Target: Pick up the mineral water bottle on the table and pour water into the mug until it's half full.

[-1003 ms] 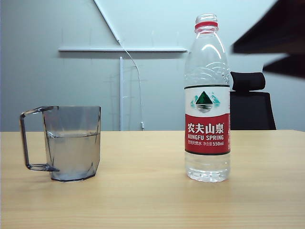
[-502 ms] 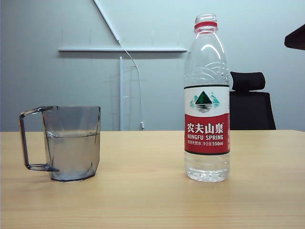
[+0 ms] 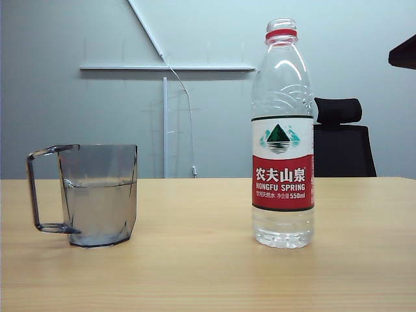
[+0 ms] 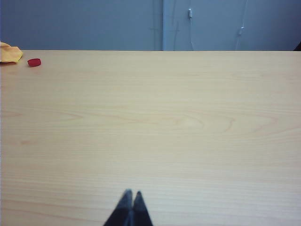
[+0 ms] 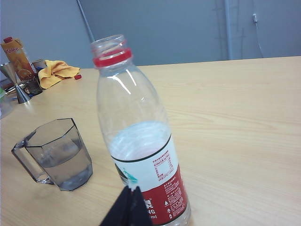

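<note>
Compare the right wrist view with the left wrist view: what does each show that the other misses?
Right wrist only: the uncapped mineral water bottle, the mug holding water, a juice carton, a metal jigger, and the shut right end effector just before the bottle.
Left wrist only: the shut left end effector over bare wood.
Both: the table, a yellow cloth, a small red cap.

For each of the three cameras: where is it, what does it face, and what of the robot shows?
Exterior: low at table level, facing mug and mineral water bottle; a dark arm part at the upper right edge.
Left wrist: above bare tabletop; shut left gripper and a red cap far off.
Right wrist: just behind the bottle, shut right gripper off it.
Shared: exterior and right wrist both show bottle and mug.
</note>
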